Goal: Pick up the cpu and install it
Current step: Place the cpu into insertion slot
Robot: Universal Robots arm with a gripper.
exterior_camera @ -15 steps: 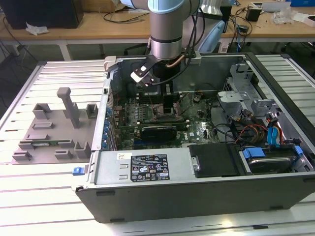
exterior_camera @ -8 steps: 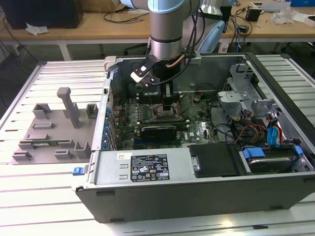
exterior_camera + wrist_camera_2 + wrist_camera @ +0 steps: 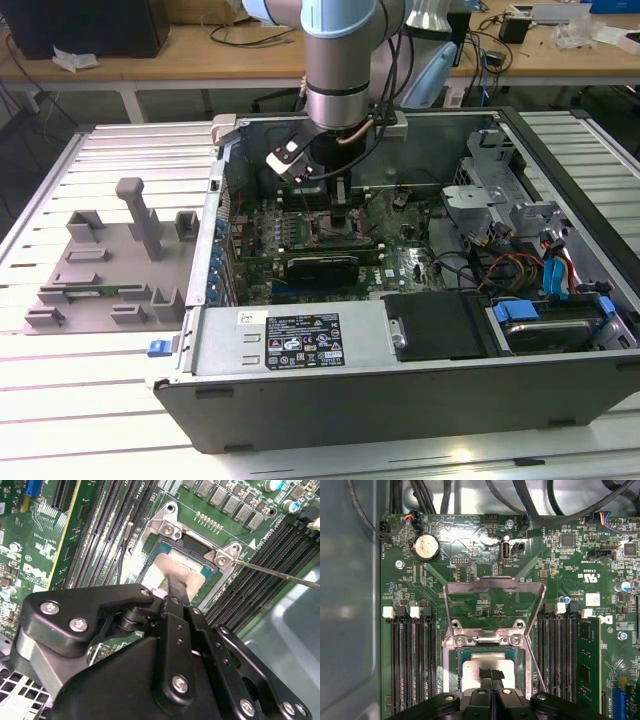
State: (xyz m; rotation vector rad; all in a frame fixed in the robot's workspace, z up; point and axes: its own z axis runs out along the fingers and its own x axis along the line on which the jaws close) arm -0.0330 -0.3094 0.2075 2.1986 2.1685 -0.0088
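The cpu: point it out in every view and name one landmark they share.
Exterior view: beneath the gripper; too small to make out.
Second wrist view: the cpu is in the metal-framed socket, at the tip of the gripper.
First wrist view: the cpu is in the socket, at the tip of the gripper.
Shared landmark: the gripper, in all three views.

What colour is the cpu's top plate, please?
The cpu is silvery, best in the first wrist view.

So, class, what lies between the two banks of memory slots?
In the first wrist view, between the slots lies the open socket, with the cpu in it and the gripper at the cpu's top.
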